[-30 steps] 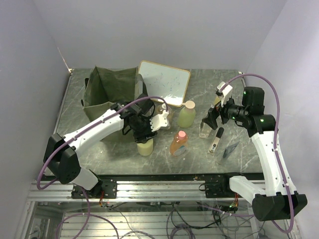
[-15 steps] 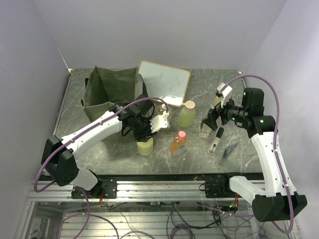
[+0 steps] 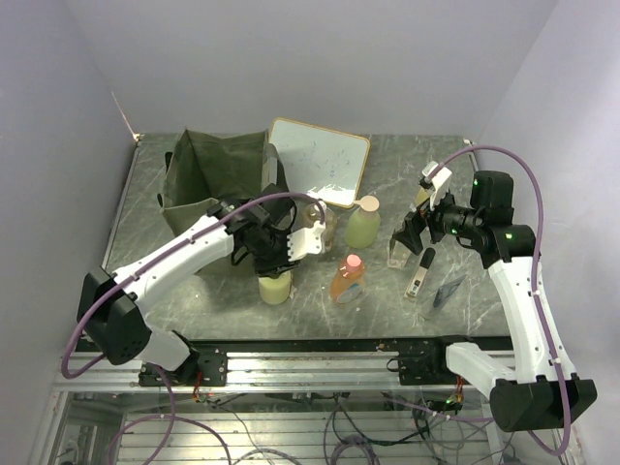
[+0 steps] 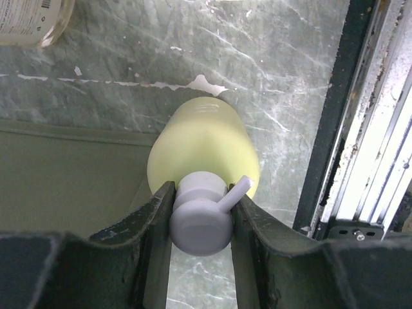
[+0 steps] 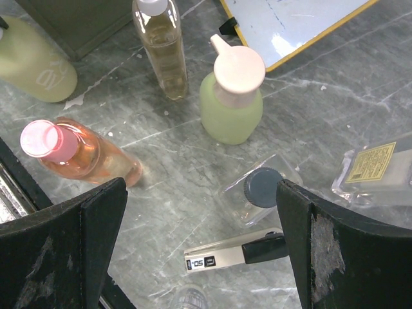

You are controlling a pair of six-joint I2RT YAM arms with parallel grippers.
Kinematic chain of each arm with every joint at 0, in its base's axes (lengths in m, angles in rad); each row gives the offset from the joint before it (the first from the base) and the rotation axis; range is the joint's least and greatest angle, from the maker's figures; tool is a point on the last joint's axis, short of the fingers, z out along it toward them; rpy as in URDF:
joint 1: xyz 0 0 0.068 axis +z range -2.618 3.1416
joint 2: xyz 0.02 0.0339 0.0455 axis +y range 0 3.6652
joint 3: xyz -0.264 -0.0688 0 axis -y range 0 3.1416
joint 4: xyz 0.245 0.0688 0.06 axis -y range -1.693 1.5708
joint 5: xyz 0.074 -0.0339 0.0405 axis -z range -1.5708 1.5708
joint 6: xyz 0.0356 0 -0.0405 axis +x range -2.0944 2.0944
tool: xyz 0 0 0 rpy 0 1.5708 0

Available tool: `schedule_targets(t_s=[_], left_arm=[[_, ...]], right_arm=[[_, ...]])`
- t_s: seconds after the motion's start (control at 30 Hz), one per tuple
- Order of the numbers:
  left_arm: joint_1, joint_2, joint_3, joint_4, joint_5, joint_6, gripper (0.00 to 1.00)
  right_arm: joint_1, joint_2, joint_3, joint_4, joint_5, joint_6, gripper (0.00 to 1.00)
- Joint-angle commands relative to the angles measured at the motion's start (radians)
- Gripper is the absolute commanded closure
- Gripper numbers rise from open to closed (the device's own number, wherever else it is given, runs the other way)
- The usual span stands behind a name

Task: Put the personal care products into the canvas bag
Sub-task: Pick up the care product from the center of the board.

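My left gripper (image 4: 203,194) is clamped on the white pump (image 4: 198,225) of the yellow-green bottle (image 4: 205,145). The bottle sits left of centre in the top view, just beside the canvas bag (image 3: 203,165). Likely rigid, slick and bottom-heavy, so I'd hold under the pump head; right gripper (image 5: 203,206) gapes empty.

From above, the yellow-green bottle (image 3: 275,287) has its pump hidden under the left arm (image 3: 194,242); a labelled bottle (image 4: 29,19) is edge-cropped.

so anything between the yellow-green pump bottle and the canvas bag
Nothing visible does. The left gripper clamps the yellow-green pump bottle by its pump, right beside the canvas bag; only the bag's own wall needs clearing.
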State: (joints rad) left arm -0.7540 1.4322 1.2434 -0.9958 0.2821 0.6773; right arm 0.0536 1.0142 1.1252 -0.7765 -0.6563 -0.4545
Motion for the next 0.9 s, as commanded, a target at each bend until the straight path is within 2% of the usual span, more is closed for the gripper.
schedule_targets(t_s=[0.0, 0.27, 0.5, 0.73, 0.87], left_arm=[[0.004, -0.047, 0.113, -0.073, 0.041, 0.034, 0.93], [0.004, -0.061, 0.309, -0.231, 0.08, 0.029, 0.93], [0.004, -0.066, 0.595, -0.334, 0.044, -0.043, 0.93], [0.004, -0.065, 0.876, -0.299, -0.057, -0.181, 0.93], [0.048, -0.061, 0.992, -0.257, -0.041, -0.254, 0.93]], right_arm=[[-0.005, -0.002, 0.004, 0.004, -0.013, -0.013, 0.0], [-0.005, 0.008, 0.014, 0.0, -0.011, -0.018, 0.0], [-0.005, 0.019, 0.029, -0.004, -0.012, -0.023, 0.0], [-0.006, 0.029, 0.038, -0.008, -0.02, -0.025, 0.0], [-0.006, 0.03, 0.038, -0.008, -0.017, -0.025, 0.0]])
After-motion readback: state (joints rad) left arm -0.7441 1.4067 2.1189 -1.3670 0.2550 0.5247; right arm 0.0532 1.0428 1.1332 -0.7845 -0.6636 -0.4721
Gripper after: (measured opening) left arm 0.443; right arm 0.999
